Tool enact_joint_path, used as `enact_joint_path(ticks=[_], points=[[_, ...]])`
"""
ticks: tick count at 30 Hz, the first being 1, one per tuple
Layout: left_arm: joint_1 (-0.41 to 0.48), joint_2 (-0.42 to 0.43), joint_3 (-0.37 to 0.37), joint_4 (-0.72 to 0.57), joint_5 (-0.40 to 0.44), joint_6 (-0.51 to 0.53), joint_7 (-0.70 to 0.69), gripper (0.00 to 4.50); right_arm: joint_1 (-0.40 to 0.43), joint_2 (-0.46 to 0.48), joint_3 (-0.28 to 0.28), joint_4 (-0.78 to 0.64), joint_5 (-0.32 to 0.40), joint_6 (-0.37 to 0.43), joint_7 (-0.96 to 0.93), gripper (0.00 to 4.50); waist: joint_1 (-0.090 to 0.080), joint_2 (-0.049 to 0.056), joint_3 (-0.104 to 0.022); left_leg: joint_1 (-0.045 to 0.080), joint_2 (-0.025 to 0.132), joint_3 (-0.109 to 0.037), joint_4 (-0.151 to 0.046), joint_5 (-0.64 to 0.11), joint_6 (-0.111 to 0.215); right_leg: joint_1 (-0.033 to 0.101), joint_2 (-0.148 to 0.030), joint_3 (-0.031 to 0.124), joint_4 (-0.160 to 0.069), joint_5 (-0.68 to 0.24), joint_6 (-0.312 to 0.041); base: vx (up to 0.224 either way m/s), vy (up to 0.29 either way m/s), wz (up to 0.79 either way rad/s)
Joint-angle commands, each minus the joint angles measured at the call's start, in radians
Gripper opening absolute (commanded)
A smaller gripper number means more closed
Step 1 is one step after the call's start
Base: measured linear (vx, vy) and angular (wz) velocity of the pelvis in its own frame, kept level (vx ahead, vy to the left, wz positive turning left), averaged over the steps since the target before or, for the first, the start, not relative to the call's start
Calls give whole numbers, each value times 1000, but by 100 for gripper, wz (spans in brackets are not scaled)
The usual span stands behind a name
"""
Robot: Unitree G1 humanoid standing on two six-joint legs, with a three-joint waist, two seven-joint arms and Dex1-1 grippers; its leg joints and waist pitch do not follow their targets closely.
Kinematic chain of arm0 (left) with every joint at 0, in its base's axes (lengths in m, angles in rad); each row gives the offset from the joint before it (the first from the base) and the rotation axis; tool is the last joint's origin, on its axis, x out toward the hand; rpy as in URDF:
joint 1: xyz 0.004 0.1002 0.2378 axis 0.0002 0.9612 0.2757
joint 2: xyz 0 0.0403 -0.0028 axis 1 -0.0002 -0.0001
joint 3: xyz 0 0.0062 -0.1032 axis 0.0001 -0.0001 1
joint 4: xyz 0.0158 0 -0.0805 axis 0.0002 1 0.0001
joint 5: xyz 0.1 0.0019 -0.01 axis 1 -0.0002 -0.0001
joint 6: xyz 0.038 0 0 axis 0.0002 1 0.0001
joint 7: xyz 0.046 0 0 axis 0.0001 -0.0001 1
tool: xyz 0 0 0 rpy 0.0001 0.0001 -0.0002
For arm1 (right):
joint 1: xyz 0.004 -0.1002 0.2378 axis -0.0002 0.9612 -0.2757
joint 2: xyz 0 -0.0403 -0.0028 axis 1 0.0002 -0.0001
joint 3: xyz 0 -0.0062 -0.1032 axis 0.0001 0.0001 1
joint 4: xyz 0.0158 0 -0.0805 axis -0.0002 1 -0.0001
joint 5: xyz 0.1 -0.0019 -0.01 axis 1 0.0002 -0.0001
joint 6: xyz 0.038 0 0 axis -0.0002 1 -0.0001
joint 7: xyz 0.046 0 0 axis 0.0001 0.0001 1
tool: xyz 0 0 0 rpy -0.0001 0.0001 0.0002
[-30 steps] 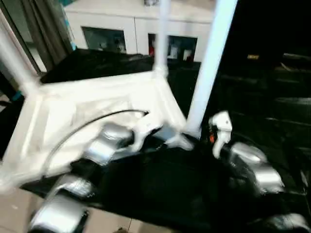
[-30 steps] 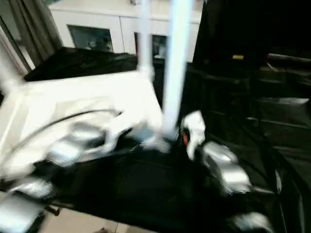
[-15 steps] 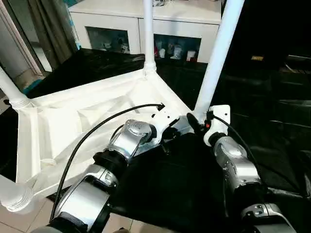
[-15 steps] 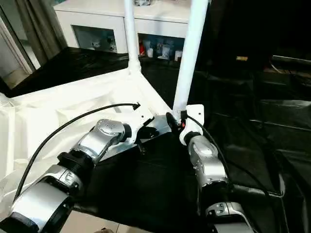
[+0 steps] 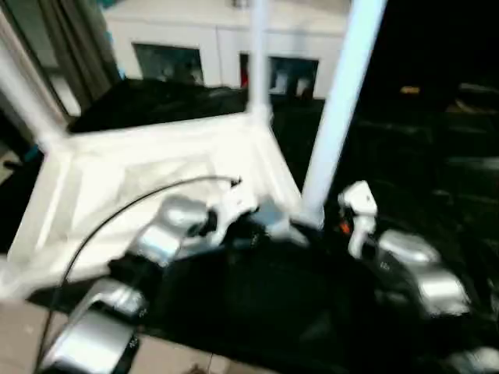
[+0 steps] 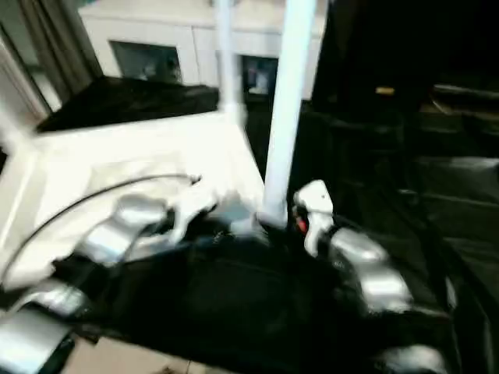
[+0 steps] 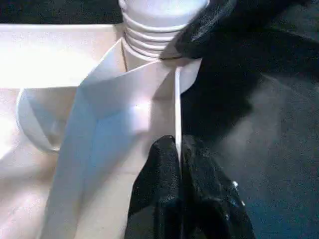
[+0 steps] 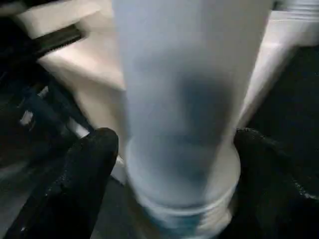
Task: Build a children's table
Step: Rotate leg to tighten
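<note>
Ahead of us stands a white cabinet (image 5: 226, 35) with glass doors and small blurred items behind them, grey curtains (image 5: 74, 39) hanging beside it, and black sheeting (image 5: 421, 156) covering the work surface.

Children's table (image 5: 148, 160): all white, ribbed underside, white legs (image 5: 339, 109). Work surface (image 5: 257, 304): black. Cabinet (image 5: 226, 54): white, dark glass doors. Forearms (image 5: 168, 226): silver, with a black cable (image 5: 117, 214). Gripper fingers (image 7: 164, 169): black. Curtain (image 5: 74, 39): grey-brown.
</note>
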Motion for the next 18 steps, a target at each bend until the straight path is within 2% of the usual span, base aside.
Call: enact_joint_path(ticks=[1, 2, 3, 4, 7, 10, 11, 14, 15, 18], points=[[26, 16, -19, -16, -25, -3, -71, 0, 16, -27, 17, -53, 19, 27, 71, 391, 7, -17, -62, 0, 82, -28, -66, -122, 117, 54, -103, 58, -70, -231, -221, 0, 0, 0], [30, 27, -19, -24, -29, -5, -90, 0, 25, -39, 17, -73, 29, 41, 96, 391, 12, -17, -63, 0, 80, -26, -64, -116, 119, 56, -103, 59, -69, -214, -223, 0, 0, 0], [34, 38, -18, -30, -33, -4, -109, 0, 32, -52, 19, -92, 40, 56, 123, 391, 15, -22, -61, -1, 81, -25, -64, -118, 119, 53, -102, 59, -71, -219, -221, 0, 0, 0], [36, 45, -17, -35, -37, -3, -122, 0, 38, -60, 20, -106, 48, 69, 141, 391, 23, -20, -62, 1, 80, -26, -65, -121, 114, 55, -105, 58, -70, -238, -216, 0, 0, 0], [45, 69, -16, -49, -44, 5, -162, 0, 49, -88, 51, -134, 38, 86, 189, 391, 23, -22, -60, -1, 79, -27, -66, -128, 103, 55, -103, 57, -72, -270, -205, 0, 0, 0], [46, 74, -14, -49, -42, 3, -160, 0, 46, -82, 59, -135, 33, 87, 181, 391, 21, -24, -59, 1, 76, -27, -66, -139, 90, 52, -106, 58, -79, -314, -190, 0, 0, 0], [46, 76, -14, -50, -41, 4, -160, 0, 45, -77, 59, -136, 36, 91, 179, 374, 22, -23, -60, 0, 77, -28, -67, -133, 88, 52, -105, 58, -78, -315, -187, 0, 0, 0], [48, 78, -12, -59, -42, 9, -165, 0, 43, -67, 59, -140, 39, 106, 184, 361, 21, -24, -62, -1, 77, -28, -66, -120, 88, 53, -103, 58, -74, -281, -192, 0, 0, 0], [50, 79, -13, -64, -44, 13, -168, 0, 43, -64, 60, -144, 39, 115, 187, 339, 22, -25, -62, -1, 77, -28, -66, -114, 90, 54, -104, 58, -72, -270, -194, 0, 0, 0], [51, 81, -14, -67, -44, 13, -170, 0, 39, -62, 63, -136, 35, 114, 187, 323, 22, -23, -62, -1, 76, -27, -64, -107, 92, 54, -103, 57, -71, -258, -196, 0, 0, 0]])
